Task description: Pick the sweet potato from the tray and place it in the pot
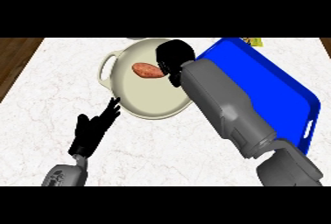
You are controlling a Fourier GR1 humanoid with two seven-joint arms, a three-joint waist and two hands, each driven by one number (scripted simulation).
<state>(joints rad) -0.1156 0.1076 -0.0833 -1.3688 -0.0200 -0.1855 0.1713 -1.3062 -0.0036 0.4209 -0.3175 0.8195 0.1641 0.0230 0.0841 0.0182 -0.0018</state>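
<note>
The sweet potato (147, 71) lies inside the cream pot (155, 107), which sits by the counter's (39, 113) far edge; the right hand (173, 57) hangs over the pot, touching the potato's right end; whether it grips I cannot tell; the blue tray (284, 87) lies along the right edge; the left hand (93, 130) hovers spread just left of the pot.

Colours and patterns
Cream pot (153, 106), reddish-orange sweet potato (147, 71), bright blue tray (279, 87), white counter (45, 100) veined faintly like marble.
</note>
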